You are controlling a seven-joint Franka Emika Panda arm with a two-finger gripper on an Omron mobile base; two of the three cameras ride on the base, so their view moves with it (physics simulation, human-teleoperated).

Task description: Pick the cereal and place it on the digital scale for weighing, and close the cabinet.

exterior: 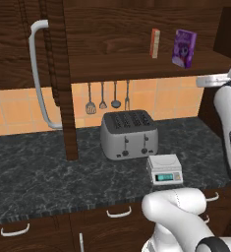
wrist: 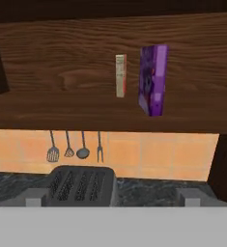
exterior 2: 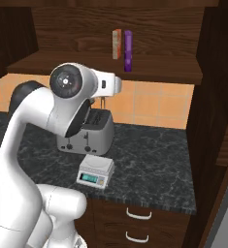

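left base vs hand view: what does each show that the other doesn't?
Left base view alone: the open cabinet door with its long silver handle, the digital scale on the counter, and the drawers below. Hand view alone: the gripper, open, fingertips at the bottom. Both: the cereal upright on the shelf beside the orange-red box, the toaster, the hanging utensils.

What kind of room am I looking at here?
A kitchen, computer-rendered: a four-slot toaster on a dark stone counter, utensils hanging on an orange tiled wall, and an open wood cabinet above.
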